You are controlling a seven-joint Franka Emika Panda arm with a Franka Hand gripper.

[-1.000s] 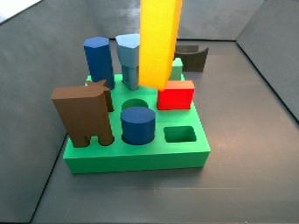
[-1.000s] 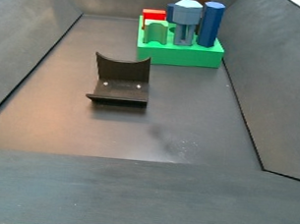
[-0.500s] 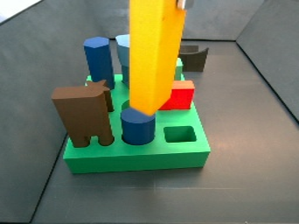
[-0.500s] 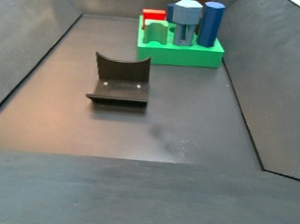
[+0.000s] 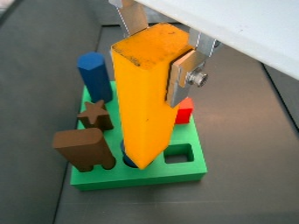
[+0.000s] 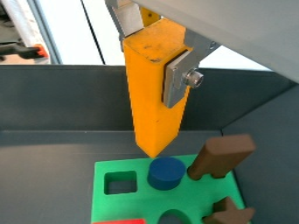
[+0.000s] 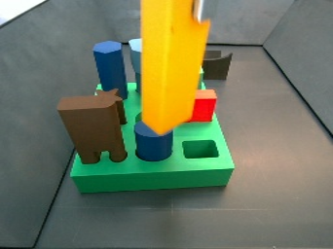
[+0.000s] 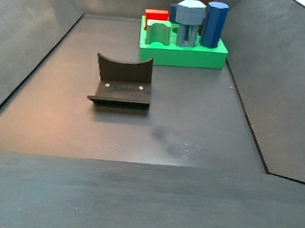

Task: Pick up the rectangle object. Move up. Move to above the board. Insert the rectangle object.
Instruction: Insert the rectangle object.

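Gripper [image 5: 158,52] pinches the tall orange-yellow rectangle object [image 5: 146,96], which has shifted slightly since half a second ago, hanging above the bright green square board [image 5: 187,171]; insertion looks next

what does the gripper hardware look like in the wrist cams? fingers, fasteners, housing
In both wrist views the gripper has flat silver plate fingers. One plate carries a round silver screw head. Above sits a white housing. No cables or markings show.
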